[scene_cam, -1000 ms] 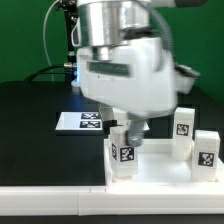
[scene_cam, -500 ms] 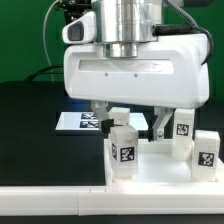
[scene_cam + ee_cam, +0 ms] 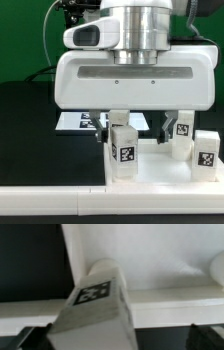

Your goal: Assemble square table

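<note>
Gripper (image 3: 133,127): jaws held wide apart, nothing gripped.
Leg (image 3: 123,151): stood upright on table top (image 3: 150,177), between the fingers.

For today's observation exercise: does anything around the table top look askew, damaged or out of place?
Nothing stands out. Four legs stand upright on the table top: the near leg between the fingers of the open hand, one just behind it, and two more toward the exterior view's right. No damage shows.
</note>
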Action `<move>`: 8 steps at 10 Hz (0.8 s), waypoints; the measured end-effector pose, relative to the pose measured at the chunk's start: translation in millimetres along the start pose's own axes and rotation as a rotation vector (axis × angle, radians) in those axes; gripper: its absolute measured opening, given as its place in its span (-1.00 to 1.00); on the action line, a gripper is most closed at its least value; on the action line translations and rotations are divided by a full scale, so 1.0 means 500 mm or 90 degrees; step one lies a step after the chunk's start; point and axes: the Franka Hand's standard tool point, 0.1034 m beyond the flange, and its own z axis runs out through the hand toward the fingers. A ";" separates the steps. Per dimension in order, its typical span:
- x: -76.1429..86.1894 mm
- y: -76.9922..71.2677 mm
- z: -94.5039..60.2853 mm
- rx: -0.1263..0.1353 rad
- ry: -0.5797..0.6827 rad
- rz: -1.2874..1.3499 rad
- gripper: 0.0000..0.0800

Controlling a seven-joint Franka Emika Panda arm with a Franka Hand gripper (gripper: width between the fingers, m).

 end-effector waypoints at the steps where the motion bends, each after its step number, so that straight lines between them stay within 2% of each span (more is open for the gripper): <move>1: 0.000 0.000 0.000 0.000 0.000 0.007 0.56; 2: 0.000 0.000 0.000 0.000 0.000 0.011 0.07; 3: 0.000 0.000 0.000 0.001 0.000 0.043 0.07; 4: 0.000 0.008 0.002 -0.003 0.000 0.103 -0.28; 7: 0.002 0.019 0.005 -0.009 -0.003 0.337 -0.28; 8: 0.001 0.025 0.006 -0.001 -0.007 0.459 -0.28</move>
